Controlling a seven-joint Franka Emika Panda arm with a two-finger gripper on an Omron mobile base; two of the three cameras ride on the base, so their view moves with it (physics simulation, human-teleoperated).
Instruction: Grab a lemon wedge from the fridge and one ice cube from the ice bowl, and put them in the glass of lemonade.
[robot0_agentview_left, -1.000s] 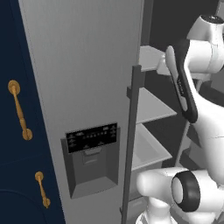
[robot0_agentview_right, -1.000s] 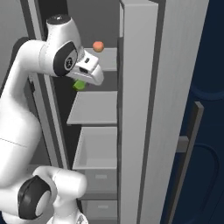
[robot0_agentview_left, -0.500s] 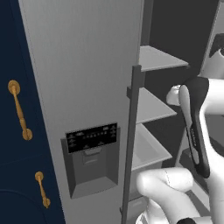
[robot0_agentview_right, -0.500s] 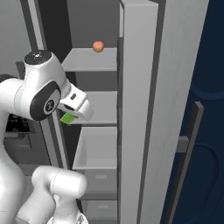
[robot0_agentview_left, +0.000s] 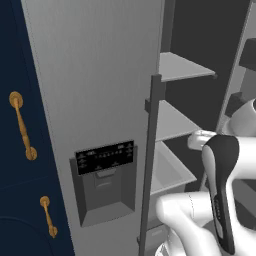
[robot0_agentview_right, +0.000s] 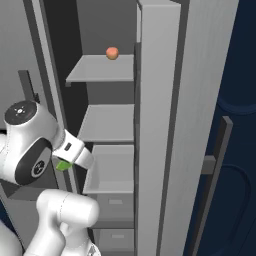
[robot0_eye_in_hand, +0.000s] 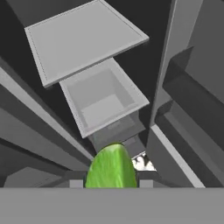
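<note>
Item: lemon wedge (robot0_eye_in_hand: 110, 167), bright yellow-green, lower centre of the hand view, seated between the jaws, which are closed against its sides with its rounded back facing the camera; in the right base view the same wedge (robot0_agentview_right: 63, 165) shows as a small green patch at mid-left, tucked under the white hand. Carrier: gripper (robot0_agentview_right: 75, 159), mid-left of the right base view, outside the shelf edges and in front of the open compartment; the hold looks firm, judged from how deep the wedge sits, which suits carrying so small a piece. Location: fridge (robot0_agentview_left: 95, 100), grey brushed metal, its closed door with the black dispenser panel (robot0_agentview_left: 105, 157) filling the centre-left of the left base view, a dark bar handle (robot0_agentview_left: 152, 150) running down the middle. Interior: upper shelf (robot0_agentview_right: 102, 67) at upper centre of the right base view, bearing one small orange-red round item (robot0_agentview_right: 112, 52); a bare middle shelf (robot0_agentview_right: 110, 122) below it; an open-topped drawer bin (robot0_agentview_right: 114, 172) beneath that, seen again at centre of the hand view. Surroundings: navy cabinet with brass handles (robot0_agentview_left: 22, 125) at the left edge of the left base view. Status, as a judgement: wedge secured; ice cube and glass stages remain, neither located here.
</note>
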